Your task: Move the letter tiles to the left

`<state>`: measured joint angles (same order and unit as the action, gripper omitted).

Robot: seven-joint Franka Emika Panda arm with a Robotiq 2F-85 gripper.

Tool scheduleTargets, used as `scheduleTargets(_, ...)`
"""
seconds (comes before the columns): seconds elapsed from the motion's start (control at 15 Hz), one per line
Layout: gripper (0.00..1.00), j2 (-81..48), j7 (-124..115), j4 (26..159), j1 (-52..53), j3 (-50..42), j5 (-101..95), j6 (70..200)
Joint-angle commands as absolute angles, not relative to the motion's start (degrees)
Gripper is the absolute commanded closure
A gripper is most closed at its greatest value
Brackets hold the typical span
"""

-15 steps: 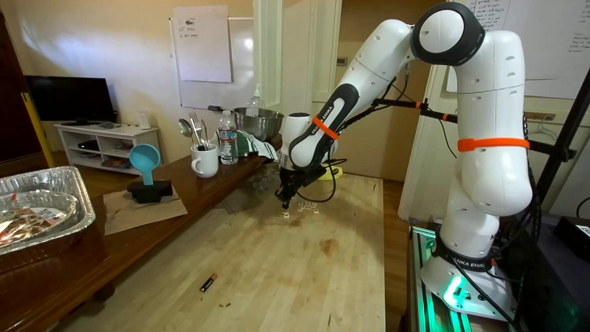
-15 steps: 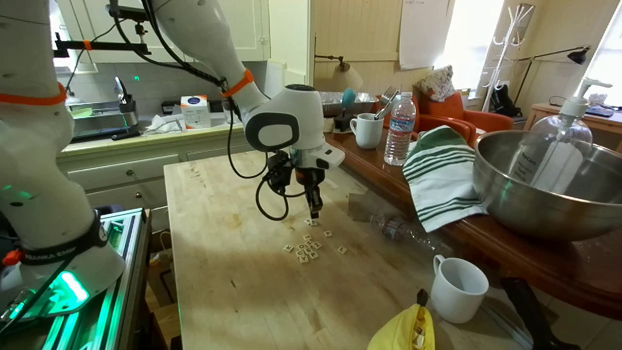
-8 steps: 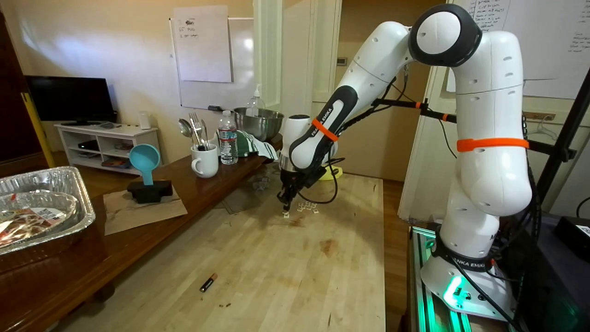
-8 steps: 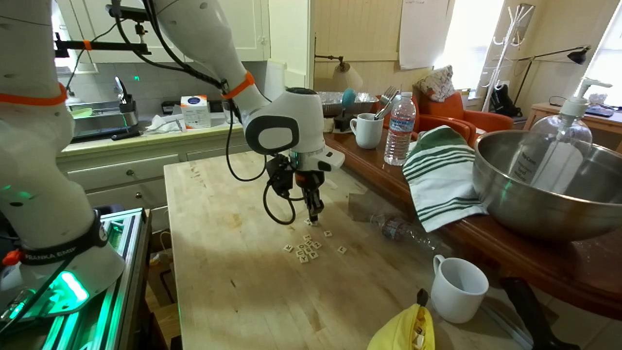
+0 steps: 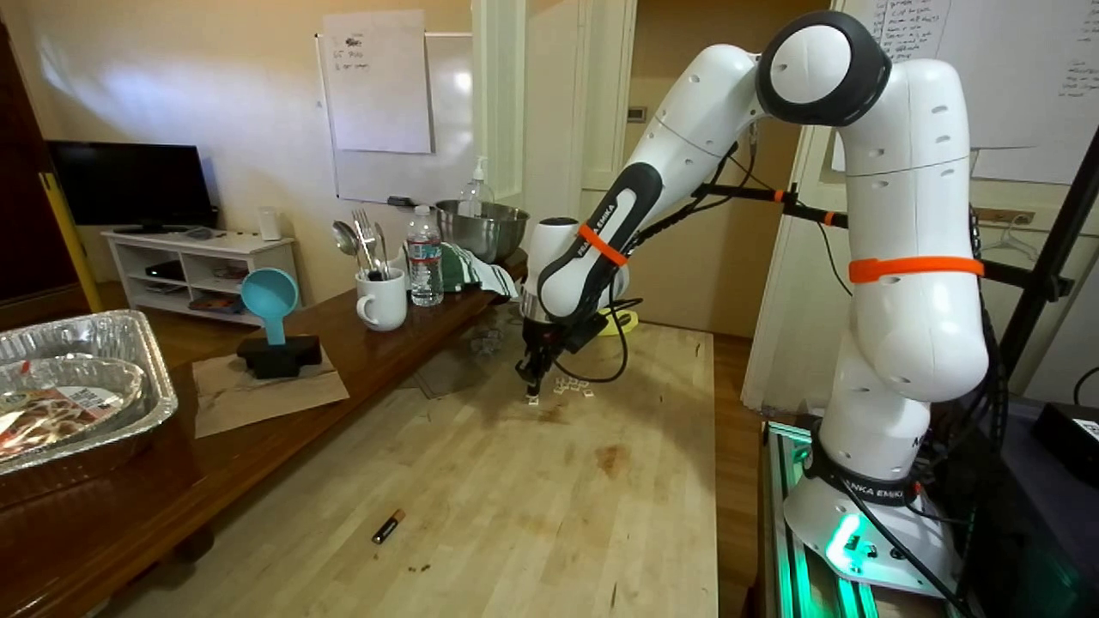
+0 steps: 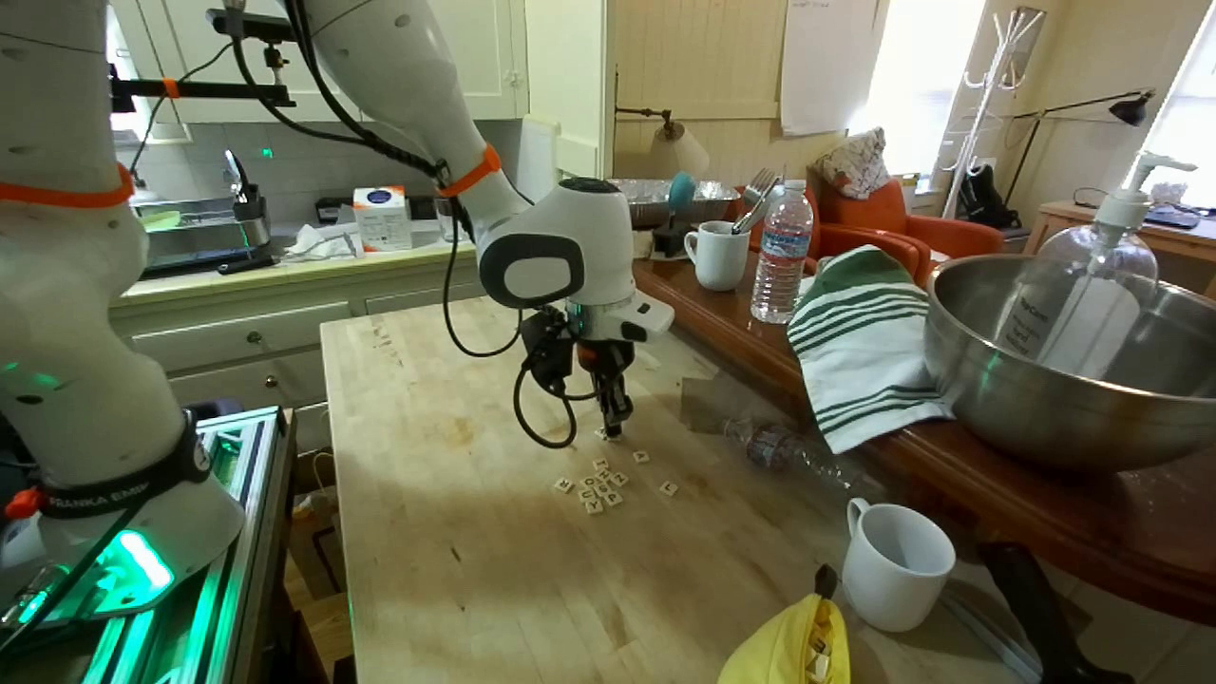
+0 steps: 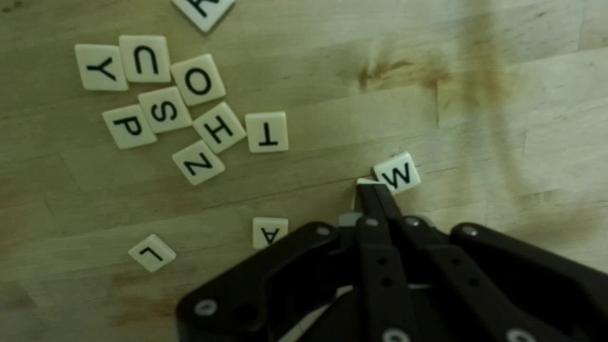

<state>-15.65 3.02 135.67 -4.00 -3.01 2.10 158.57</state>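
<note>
The letter tiles are small cream squares lying on the wooden table. Several, such as the H tile [image 7: 219, 127], form a loose cluster, which also shows in both exterior views [image 6: 600, 491] [image 5: 571, 385]. An L tile [image 7: 152, 252] and an A tile [image 7: 270, 232] lie apart. A tile marked W or M [image 7: 398, 172] lies beside my fingertips. My gripper [image 7: 374, 185] is shut, its fingers together and nothing visible between them. Its tips cover most of another tile [image 7: 365, 181]; whether they touch it is unclear. The gripper [image 6: 613, 432] points down, beyond the cluster in an exterior view.
A yellow pouch [image 6: 788, 646] and a white mug [image 6: 898, 570] stand on the table away from the tiles. A clear plastic bottle [image 6: 771, 445] lies near the raised dark ledge [image 5: 343, 378]. A battery [image 5: 388, 526] lies on the table.
My gripper has moved down a little, its tips now at the tile beneath them. It stays shut. The tiles have not visibly moved.
</note>
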Motion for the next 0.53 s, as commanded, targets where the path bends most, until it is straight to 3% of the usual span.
scheduleTargets(0.0,1.00,-17.2,3.6,135.5,-4.9,-2.3,3.3,160.9)
scheduleTargets(0.47,1.00,-17.9,1.6,135.2,-5.0,-2.4,4.1,160.9)
